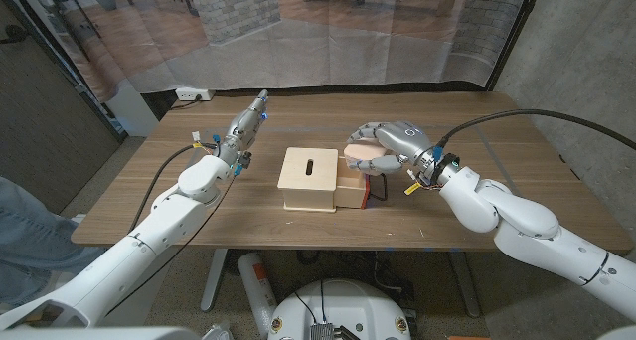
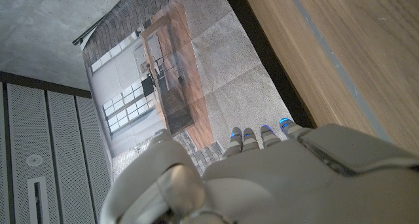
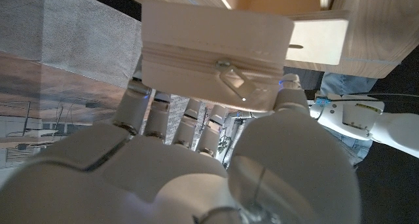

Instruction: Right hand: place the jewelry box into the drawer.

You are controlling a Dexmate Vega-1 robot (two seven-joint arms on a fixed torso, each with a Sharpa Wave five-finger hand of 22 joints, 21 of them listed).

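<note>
The jewelry box, zipper facing the wrist, is clamped in the right hand, hanging just over the open drawer for lowering in. Across the worktop, the left hand waits released.

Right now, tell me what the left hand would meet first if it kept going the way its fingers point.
Probably nothing on the table: the left hand points toward the far table edge, then the curtain behind. Depth is unclear.

Pale pink jewelry box with white zip, light wooden drawer, brown wood-grain table, white-grey right hand
</note>
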